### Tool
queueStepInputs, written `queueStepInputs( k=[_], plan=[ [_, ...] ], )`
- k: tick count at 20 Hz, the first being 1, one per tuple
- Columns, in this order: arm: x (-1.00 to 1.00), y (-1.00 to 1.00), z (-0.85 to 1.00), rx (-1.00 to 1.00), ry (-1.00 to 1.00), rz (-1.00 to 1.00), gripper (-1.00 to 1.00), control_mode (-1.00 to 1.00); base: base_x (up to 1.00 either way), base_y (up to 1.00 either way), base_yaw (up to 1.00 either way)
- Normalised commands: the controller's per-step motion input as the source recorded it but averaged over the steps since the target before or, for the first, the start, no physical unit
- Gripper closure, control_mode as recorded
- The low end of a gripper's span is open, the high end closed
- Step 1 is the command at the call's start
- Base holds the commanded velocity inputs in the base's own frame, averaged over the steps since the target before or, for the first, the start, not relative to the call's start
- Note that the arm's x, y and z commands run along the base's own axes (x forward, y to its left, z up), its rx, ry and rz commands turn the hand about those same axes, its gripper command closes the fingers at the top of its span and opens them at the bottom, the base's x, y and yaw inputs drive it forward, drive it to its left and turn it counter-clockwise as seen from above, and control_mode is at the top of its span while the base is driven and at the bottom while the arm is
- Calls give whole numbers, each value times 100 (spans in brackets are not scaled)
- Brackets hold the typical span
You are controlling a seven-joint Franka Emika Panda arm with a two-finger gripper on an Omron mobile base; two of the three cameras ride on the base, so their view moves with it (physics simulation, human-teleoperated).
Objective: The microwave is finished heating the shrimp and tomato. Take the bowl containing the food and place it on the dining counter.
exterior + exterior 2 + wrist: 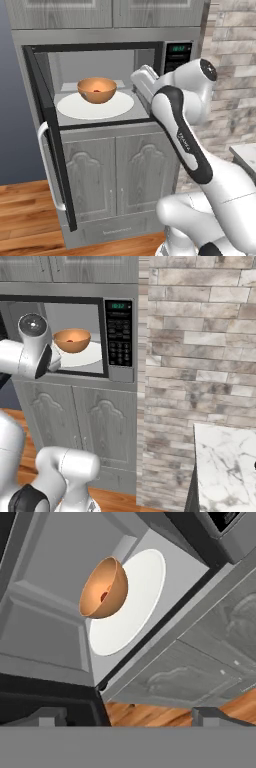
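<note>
Orange-tan bowl (97, 90) sits on the white round turntable (95, 105) inside the microwave (100, 82), whose dark-windowed door (50, 135) stands swung wide with its pale bar handle (48, 167) facing out. A small dark-red tomato (96, 90) is just visible inside the bowl; the shrimp cannot be made out. The gripper (127, 714) hangs outside the cavity, well apart from the bowl, its two dark finger tips standing wide with nothing between them. Judged from this, the door is already open, while the grasp, the lift out and the carry to the dining counter (227, 468) at the lower right all remain. The keypad panel (119, 333) shows a green display (118, 305) and button rows, with clock digits legible on the display, but no brand marking can be read.
</note>
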Motion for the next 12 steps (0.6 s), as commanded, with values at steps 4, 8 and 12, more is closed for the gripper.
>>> queueStepInputs(
  k=[4,8,12],
  plan=[
    [42,-41,0,0,4,-6,-100,-100,0,0,0],
    [66,0,-52,0,1,-5,-100,-100,0,0,0],
    [79,17,-41,0,0,-5,-100,-100,0,0,0]
  ],
)
